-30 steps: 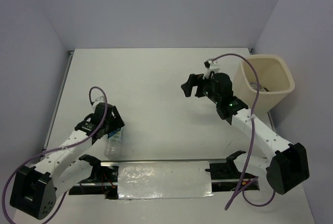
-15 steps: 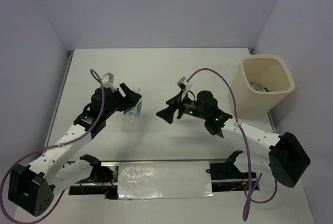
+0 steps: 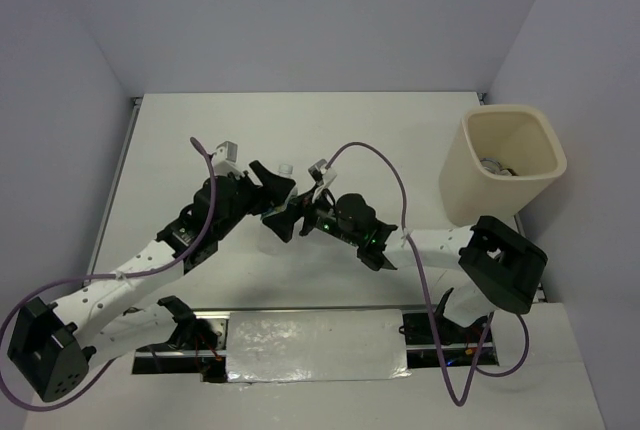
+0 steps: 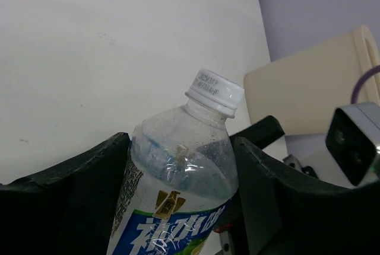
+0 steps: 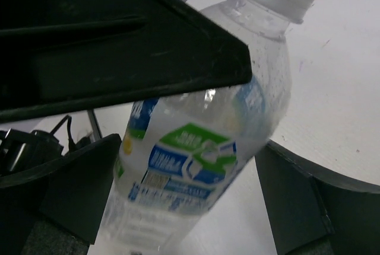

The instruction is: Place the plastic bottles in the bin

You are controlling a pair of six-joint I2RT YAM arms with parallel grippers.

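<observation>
**Bottle held mid-table, both grippers at it**

Left gripper (image 4: 181, 148) clamped on 1 clear bottle (image 4: 178, 175): blue label, white cap up, tilted, over the middle of the table (image 3: 200, 130). Right gripper (image 5: 190, 166) spread wide, 1 finger either side of that bottle. Bin (image 3: 500, 185) well apart, far right.

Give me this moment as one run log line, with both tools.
stage: handover | left tool: holds bottle | right tool: open around bottle | bin: far right
</observation>
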